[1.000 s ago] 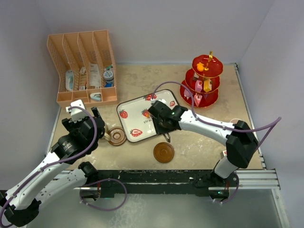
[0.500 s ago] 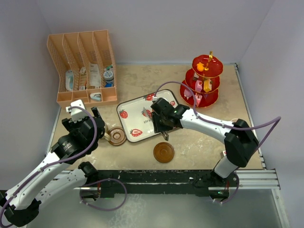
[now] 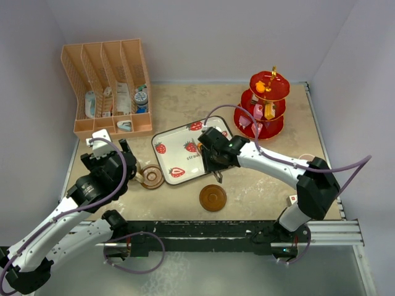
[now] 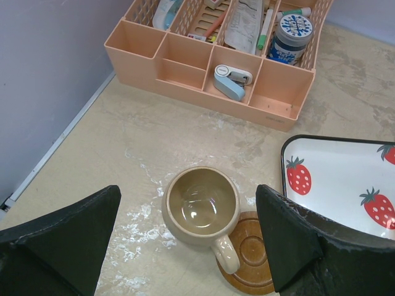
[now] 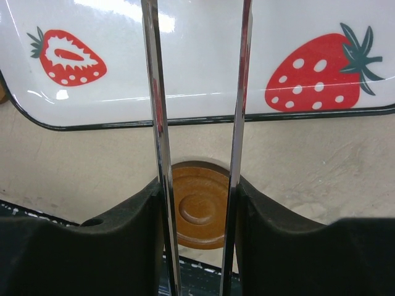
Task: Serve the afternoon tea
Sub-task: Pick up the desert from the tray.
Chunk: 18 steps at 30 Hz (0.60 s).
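The empty tan mug (image 4: pixel 200 206) stands on the table with its handle over the edge of a brown saucer (image 4: pixel 250 262). My left gripper (image 4: pixel 187 192) is open above the mug, one finger on each side. In the top view the left gripper (image 3: pixel 126 161) is by the mug (image 3: pixel 139 174). My right gripper (image 5: pixel 199 185) is part open around the metal tongs (image 5: pixel 154 123), held over the near edge of the strawberry tray (image 5: pixel 197 68), with the second saucer (image 5: pixel 200 213) below. The red three-tier stand (image 3: pixel 265 105) holds small cakes at the back right. The pink mug is not clearly visible.
The peach divided rack (image 3: pixel 108 86) of toiletries stands at the back left, also in the left wrist view (image 4: pixel 216 74). The white strawberry tray (image 3: pixel 179 148) lies mid-table. The second saucer (image 3: pixel 212 198) is near the front edge. Walls close in on the left and right.
My right gripper with the tongs has shifted slightly right and back over the tray's near edge. The left arm, mug and saucers have not moved.
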Each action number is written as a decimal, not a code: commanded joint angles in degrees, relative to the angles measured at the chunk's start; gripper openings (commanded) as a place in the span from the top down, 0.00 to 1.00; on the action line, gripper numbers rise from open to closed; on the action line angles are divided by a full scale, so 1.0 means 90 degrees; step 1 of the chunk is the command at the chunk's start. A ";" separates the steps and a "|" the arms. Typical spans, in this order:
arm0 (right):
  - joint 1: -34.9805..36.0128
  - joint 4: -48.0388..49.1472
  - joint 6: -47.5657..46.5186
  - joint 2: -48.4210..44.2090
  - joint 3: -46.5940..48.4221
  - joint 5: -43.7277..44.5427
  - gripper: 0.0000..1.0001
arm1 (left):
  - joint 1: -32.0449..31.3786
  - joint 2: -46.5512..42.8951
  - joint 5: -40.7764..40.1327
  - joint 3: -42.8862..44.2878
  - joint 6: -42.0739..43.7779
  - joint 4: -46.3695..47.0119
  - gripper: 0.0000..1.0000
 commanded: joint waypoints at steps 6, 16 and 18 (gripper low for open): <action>-0.0002 0.0099 0.0132 -0.0327 -0.0421 0.0134 0.55 | 0.0011 0.0001 0.0000 0.0155 0.0136 0.0168 0.12; 0.0013 0.0162 0.0038 -0.0013 -0.0225 0.0088 0.54 | 0.0017 0.0009 0.0002 0.0150 0.0138 0.0167 0.12; 0.0040 0.0205 0.0028 -0.0025 -0.0194 0.0053 0.54 | 0.0009 0.0021 0.0001 0.0151 0.0138 0.0163 0.12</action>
